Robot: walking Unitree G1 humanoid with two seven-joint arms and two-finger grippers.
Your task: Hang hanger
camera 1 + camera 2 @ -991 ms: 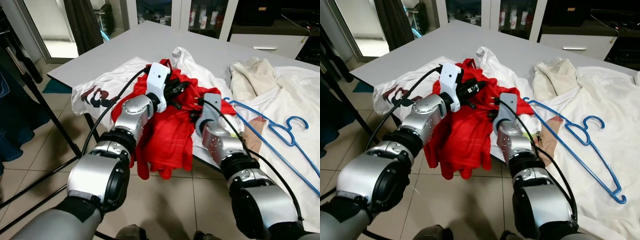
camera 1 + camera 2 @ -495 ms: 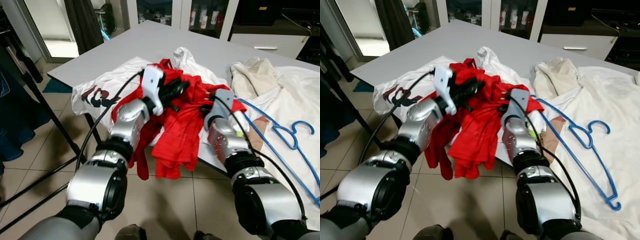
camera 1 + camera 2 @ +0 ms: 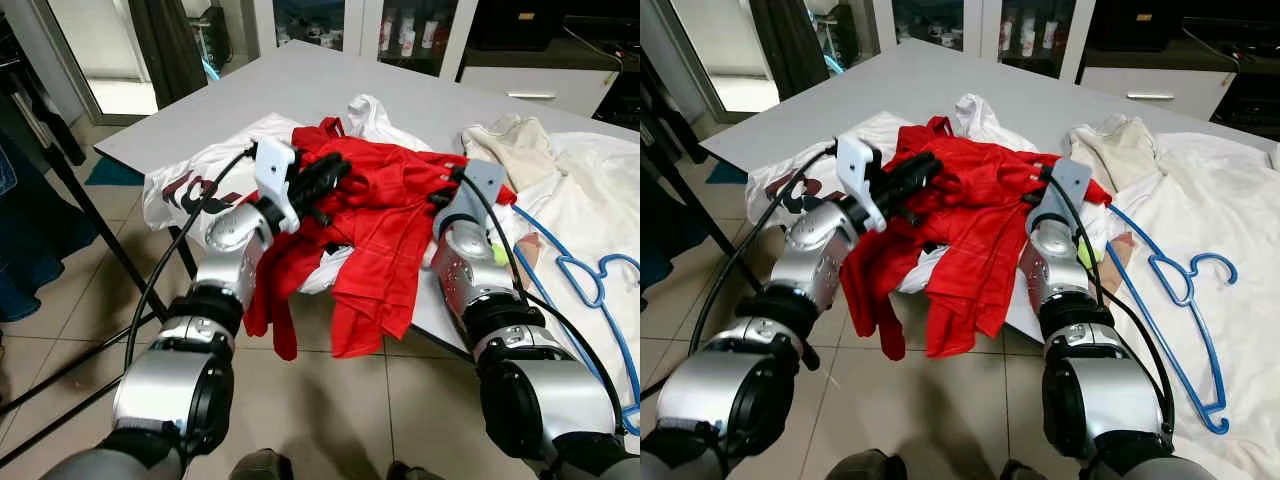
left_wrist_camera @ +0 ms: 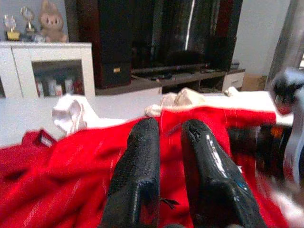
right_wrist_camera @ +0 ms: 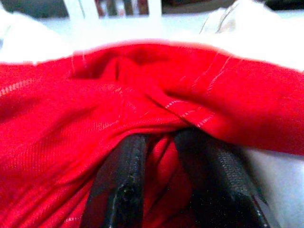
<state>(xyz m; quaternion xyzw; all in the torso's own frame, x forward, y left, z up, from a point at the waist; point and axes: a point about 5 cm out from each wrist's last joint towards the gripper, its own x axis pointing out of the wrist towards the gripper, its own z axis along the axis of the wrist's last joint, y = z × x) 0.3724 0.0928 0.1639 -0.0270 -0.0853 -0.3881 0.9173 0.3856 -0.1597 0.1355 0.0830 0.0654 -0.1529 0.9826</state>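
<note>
Blue hanger (image 3: pixel 600 300), seemingly edge-cropped

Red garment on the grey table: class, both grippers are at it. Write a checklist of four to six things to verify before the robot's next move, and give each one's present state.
1. Left gripper has fabric of the red garment between its fingers: cannot tell; the fingers lie close together over it.
2. Right gripper is shut on the garment: ok, cloth is pinched between its fingers.
3. Garment is spread out: not ok, it is bunched and part hangs over the table edge.
4. Blue hanger is free to pick up: ok, it lies on the white cloth, touched only by the red garment's edge.
5. Hanger is inside the garment: not ok, they lie side by side.
</note>
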